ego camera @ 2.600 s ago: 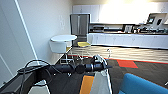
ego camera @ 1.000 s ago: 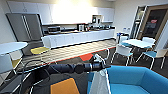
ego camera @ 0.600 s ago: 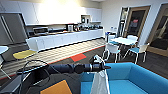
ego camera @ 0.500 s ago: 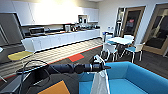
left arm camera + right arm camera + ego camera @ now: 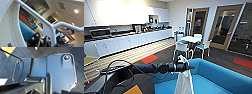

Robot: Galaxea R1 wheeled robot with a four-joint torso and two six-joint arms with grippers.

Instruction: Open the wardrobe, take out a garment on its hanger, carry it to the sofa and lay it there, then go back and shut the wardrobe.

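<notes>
Left arm (image 5: 146,68): mine, stretched level across my front, cable looped over it. Left gripper (image 5: 184,66): closed on the hanger (image 5: 50,26). Right wrist: angled down toward the floor.

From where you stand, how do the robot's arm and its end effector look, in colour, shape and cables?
The left arm is a dark, round tube built of jointed segments. A thin black cable loops loosely above it. The left end effector at its tip is equally dark and compact. In the right wrist view, a dark plate carries round fittings at its corners.

White kitchen counter (image 5: 134,40), wooden doors (image 5: 224,27).
</notes>
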